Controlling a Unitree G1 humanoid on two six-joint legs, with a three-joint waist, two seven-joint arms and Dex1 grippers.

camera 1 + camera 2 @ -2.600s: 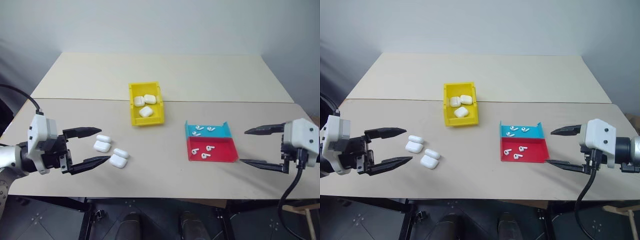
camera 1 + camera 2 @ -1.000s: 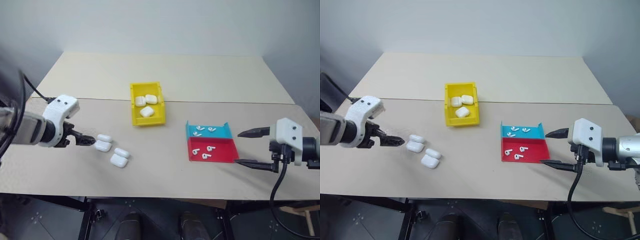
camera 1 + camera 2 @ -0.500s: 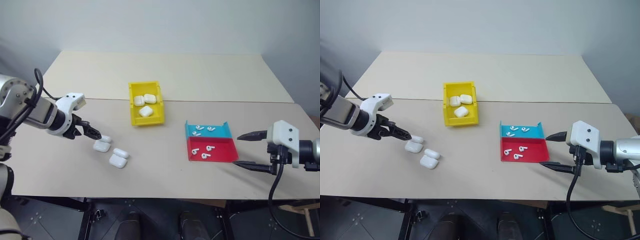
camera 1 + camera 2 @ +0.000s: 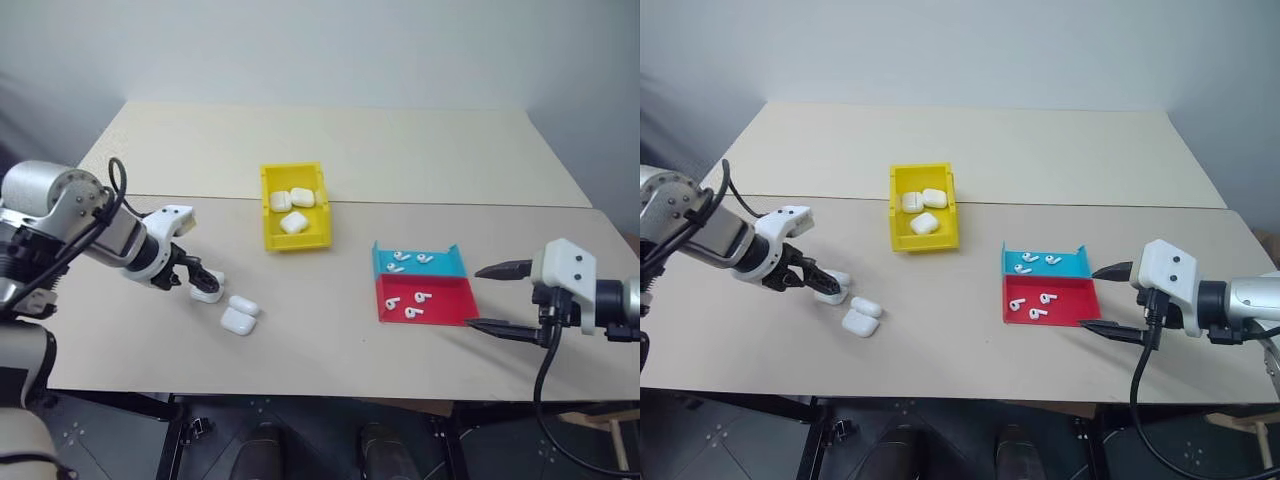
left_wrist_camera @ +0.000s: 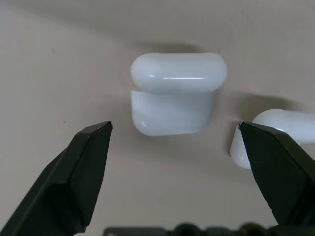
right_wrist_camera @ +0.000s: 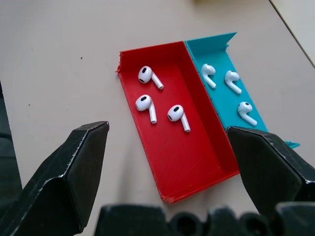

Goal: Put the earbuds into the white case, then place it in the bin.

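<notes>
Centre frame, yellow bin [image 4: 294,208] holding three white cases; right of it, red and blue tray [image 4: 424,288] with six earbuds [image 6: 146,103]; beige table [image 4: 340,150]; left gripper [image 5: 174,147], right gripper [image 6: 170,147] both spread wide, empty.

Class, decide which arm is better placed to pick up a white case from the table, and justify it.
Left. The left gripper is open right over a white case on the table; the right gripper hangs beside the red and blue tray.
</notes>
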